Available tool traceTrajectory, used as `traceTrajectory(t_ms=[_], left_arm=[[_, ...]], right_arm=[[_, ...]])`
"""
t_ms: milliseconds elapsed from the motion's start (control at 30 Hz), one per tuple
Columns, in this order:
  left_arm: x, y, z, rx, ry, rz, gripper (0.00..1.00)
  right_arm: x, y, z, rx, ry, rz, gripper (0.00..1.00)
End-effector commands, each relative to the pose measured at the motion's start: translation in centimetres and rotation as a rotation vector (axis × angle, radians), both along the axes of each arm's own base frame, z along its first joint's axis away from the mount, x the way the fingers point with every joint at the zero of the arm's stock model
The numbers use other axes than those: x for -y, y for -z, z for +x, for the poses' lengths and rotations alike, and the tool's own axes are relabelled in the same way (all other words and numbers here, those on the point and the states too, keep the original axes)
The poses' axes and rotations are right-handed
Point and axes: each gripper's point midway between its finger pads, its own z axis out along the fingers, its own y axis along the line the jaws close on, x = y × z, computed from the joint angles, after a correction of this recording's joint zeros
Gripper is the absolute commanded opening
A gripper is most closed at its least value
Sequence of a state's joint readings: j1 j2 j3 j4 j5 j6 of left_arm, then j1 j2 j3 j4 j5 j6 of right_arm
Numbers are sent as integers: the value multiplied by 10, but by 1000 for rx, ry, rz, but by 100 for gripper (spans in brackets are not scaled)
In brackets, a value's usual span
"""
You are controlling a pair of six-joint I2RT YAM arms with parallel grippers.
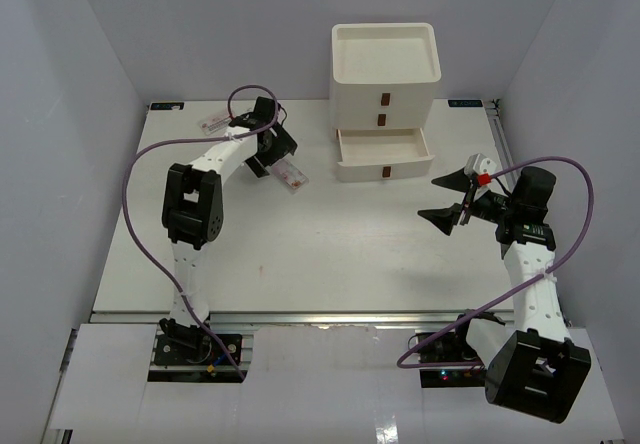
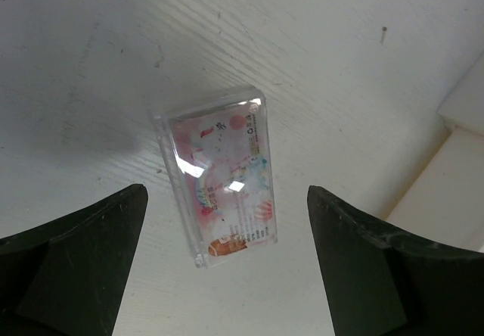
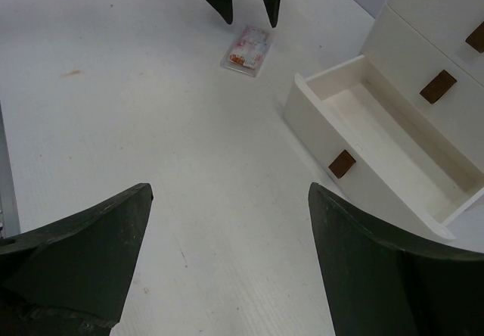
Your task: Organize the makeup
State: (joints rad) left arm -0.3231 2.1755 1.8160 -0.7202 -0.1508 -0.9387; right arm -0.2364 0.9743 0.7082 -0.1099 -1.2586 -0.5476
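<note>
One flat clear packet with pink-red print (image 2: pixel 219 173) lies on the white table, left of the drawer box (image 1: pixel 291 174) (image 3: pixel 248 48). My left gripper (image 2: pixel 227 192) hovers open right over its far end, one finger on each side, touching nothing (image 1: pixel 272 159). A second pink packet (image 1: pixel 213 122) lies at the back left, beside the left arm. My right gripper (image 3: pixel 231 188) is open and empty above bare table, right of centre (image 1: pixel 438 197). No other makeup shows.
The white three-drawer box (image 1: pixel 385 64) stands at the back centre. Its bottom drawer (image 1: pixel 385 154) (image 3: pixel 378 135) is pulled out and empty. Its top is a shallow tray. Grey walls close in the table on the left, right and back.
</note>
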Motion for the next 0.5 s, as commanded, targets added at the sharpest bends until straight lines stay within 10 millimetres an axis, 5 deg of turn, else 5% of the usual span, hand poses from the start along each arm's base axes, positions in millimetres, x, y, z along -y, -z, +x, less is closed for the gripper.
traceTrajectory(t_ms=[0, 467], left_arm=[[2, 5, -6, -49, -40, 41, 98], [30, 25, 1, -80, 35, 67, 98]], right_arm=[[2, -6, -1, 33, 4, -2, 90], [2, -7, -1, 37, 7, -4, 90]])
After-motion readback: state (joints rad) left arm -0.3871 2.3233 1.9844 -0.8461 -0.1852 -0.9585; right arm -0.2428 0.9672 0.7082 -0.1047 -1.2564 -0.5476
